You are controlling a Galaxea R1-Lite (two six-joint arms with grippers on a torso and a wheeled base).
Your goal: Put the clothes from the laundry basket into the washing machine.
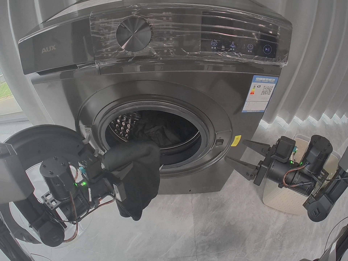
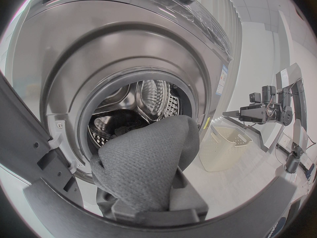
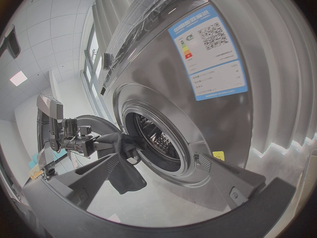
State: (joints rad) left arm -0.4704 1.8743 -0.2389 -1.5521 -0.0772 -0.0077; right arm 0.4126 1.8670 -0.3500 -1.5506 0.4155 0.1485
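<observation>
The washing machine (image 1: 203,91) stands with its round door (image 1: 40,142) swung open to the left. Dark clothes (image 1: 159,129) lie inside the drum. My left gripper (image 1: 121,174) is shut on a dark grey garment (image 1: 139,178), held at the lower left rim of the opening; the cloth drapes over the fingers and hangs down. The left wrist view has the garment (image 2: 145,162) just in front of the drum mouth (image 2: 145,99). My right gripper (image 1: 235,150) is open and empty, right of the machine, above the cream laundry basket (image 1: 282,200).
The basket (image 2: 224,147) sits on the pale tiled floor (image 1: 203,229) to the machine's right, its inside mostly hidden by my right arm. White curtains (image 1: 319,55) hang behind. The open door takes up the space at the left.
</observation>
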